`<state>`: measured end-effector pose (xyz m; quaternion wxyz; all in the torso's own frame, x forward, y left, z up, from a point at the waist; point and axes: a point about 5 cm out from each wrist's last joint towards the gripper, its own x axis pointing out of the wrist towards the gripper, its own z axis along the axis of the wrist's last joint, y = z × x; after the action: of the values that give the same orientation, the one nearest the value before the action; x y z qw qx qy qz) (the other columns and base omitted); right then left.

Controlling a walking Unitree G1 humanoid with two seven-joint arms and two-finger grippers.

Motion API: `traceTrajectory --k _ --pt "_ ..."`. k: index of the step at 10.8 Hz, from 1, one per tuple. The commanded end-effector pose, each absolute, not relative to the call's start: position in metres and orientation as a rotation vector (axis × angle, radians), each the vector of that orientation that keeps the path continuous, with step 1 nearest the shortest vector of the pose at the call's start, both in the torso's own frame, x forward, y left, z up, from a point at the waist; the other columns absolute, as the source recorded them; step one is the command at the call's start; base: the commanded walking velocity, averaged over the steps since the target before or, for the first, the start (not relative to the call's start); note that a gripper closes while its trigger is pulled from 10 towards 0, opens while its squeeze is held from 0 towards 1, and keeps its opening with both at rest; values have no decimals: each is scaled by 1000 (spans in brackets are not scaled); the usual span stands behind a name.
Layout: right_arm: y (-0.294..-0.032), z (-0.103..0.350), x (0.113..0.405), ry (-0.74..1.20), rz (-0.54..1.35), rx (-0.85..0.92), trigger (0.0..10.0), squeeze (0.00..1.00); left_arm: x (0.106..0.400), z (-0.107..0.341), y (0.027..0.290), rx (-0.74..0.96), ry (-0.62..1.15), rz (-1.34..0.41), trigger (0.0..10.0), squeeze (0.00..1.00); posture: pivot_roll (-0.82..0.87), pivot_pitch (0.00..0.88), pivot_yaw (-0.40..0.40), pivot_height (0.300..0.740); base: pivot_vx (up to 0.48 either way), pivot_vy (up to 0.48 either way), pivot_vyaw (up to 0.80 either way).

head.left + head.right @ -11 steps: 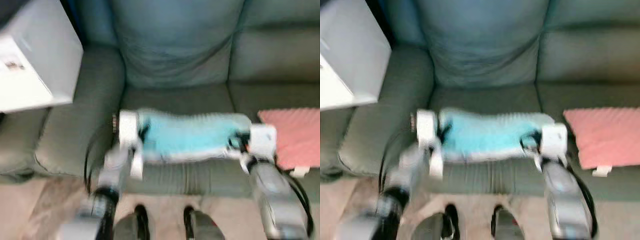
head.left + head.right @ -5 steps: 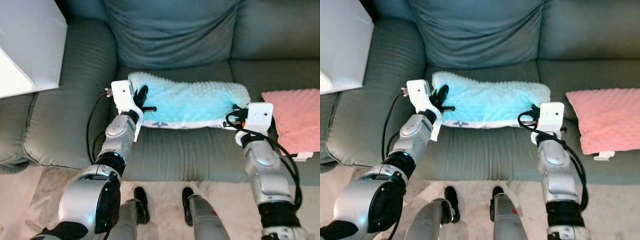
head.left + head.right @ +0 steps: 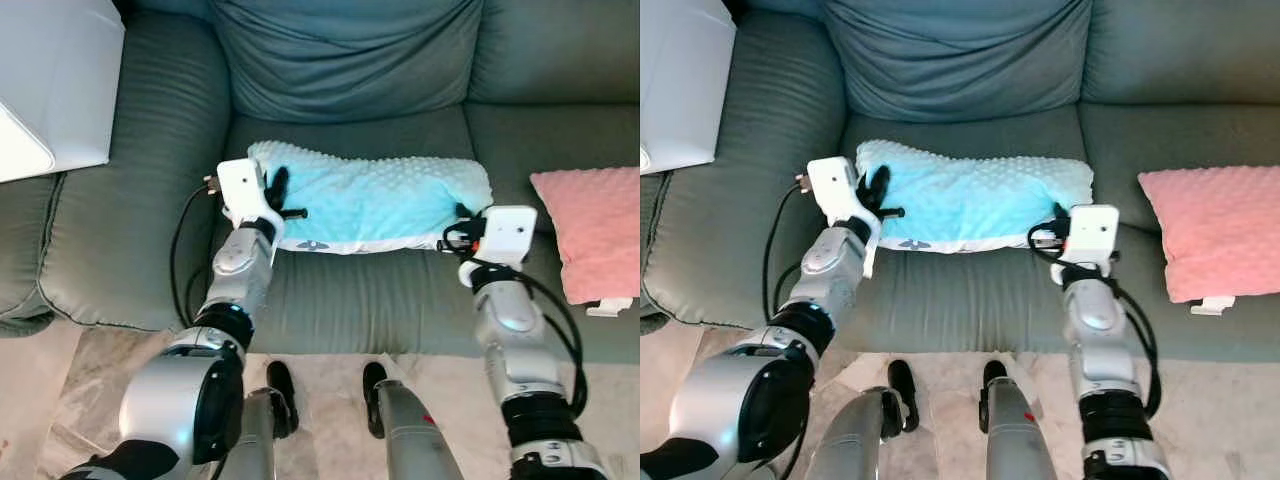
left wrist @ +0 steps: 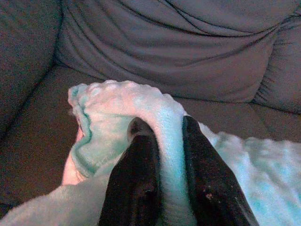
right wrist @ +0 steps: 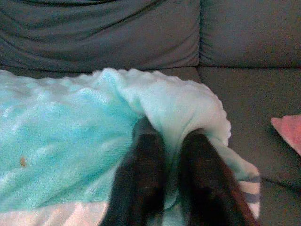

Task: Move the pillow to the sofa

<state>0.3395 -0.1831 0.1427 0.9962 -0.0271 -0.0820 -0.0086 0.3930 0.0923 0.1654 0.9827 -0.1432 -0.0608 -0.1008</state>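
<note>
Tools point(image 4: 162, 141) point(image 5: 171, 155) pinching opposite ends of bumpy aqua pillow point(image 3: 375, 200)

Light blue dimpled fleece pillow point(image 3: 375, 203): held tilted just over the left seat cushion of the grey-green fabric sofa point(image 3: 350, 300), in front of the back cushion point(image 3: 345, 60).
Left gripper point(image 4: 162, 134): sitting at the pillow's left end, its fingers point(image 4: 136, 165) pinching a fold of the fleece.
Right gripper point(image 5: 169, 136): sitting at the pillow's right end, fingers point(image 5: 143, 169) pinching a fold there.
Pink dimpled pillow point(image 3: 592, 230): lying on the right seat cushion, right of the blue pillow and apart from it.
White box-shaped object point(image 3: 50, 85): standing at the left, over the sofa's left armrest point(image 3: 130, 200).
</note>
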Motion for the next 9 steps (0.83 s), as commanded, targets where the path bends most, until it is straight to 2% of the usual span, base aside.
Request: traceTrajectory --k 1,9 --pt "-179 133 335 -144 -5 -44 10000 1000 389 153 94 -293 -86 -187 10000 1000 -239 506 86 740 0 0 0" --pt "-169 119 331 -111 17 16 10000 1000 376 125 98 -287 -47 -156 10000 1000 -217 500 73 740 0 0 0"
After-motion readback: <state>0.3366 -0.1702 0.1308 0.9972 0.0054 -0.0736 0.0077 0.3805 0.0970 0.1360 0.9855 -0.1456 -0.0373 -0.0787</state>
